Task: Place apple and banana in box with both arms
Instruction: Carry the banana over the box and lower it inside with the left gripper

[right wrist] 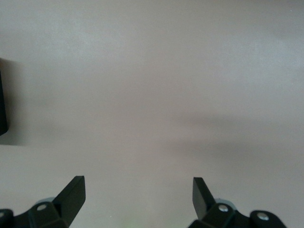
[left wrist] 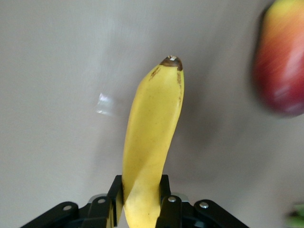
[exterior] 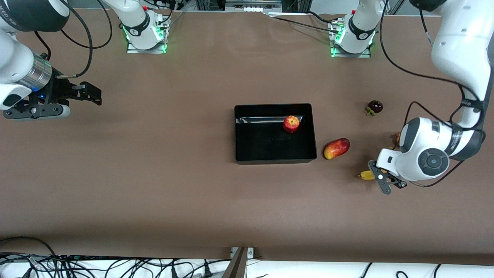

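The apple lies in the black box, by the wall toward the robots' bases. My left gripper is shut on the banana, low over the table at the left arm's end; I cannot tell if the banana touches the table. In the left wrist view the banana sticks out between my fingers, brown tip away from them. My right gripper is open and empty, up over bare table at the right arm's end. It shows open in the right wrist view.
An oblong red-and-yellow fruit lies between the box and the banana and shows in the left wrist view. A dark purple fruit lies nearer the bases. A brownish thing is partly hidden by the left arm.
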{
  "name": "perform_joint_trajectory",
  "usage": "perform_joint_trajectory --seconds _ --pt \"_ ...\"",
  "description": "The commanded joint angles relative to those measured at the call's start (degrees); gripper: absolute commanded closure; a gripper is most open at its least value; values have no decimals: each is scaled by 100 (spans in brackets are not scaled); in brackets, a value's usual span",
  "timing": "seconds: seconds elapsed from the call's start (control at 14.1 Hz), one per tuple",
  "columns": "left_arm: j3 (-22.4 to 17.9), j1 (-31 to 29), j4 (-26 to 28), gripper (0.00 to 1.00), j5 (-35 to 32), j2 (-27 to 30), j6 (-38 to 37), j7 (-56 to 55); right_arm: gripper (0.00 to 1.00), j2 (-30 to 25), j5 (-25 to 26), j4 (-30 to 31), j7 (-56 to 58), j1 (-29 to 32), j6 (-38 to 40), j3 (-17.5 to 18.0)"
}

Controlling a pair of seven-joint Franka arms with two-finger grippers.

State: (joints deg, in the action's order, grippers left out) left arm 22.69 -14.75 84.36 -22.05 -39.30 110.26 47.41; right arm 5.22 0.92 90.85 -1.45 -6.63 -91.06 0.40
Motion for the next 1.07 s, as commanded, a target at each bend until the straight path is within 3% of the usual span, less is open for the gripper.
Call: perform_joint_trajectory --seconds 0.0,0.28,0.5,0.71,0.99 --pt "383 86 -305 100 620 283 -854 -1412 0 50 49 -129 -14 -13 35 -14" --pt "1428 243 -377 100 895 257 -1033 -5109 0 50 49 -129 -14 -13 35 -14" --pt "1475 1217 -377 100 808 99 -945 -7503 0 50 49 -120 -14 -13 35 -14" --pt "1440 1921 -210 100 799 -94 -349 -8648 0 50 49 -129 -14 -13 35 -14" --pt "1352 1984 -183 100 790 -499 74 -8854 0 50 49 -129 -14 -13 35 -14"
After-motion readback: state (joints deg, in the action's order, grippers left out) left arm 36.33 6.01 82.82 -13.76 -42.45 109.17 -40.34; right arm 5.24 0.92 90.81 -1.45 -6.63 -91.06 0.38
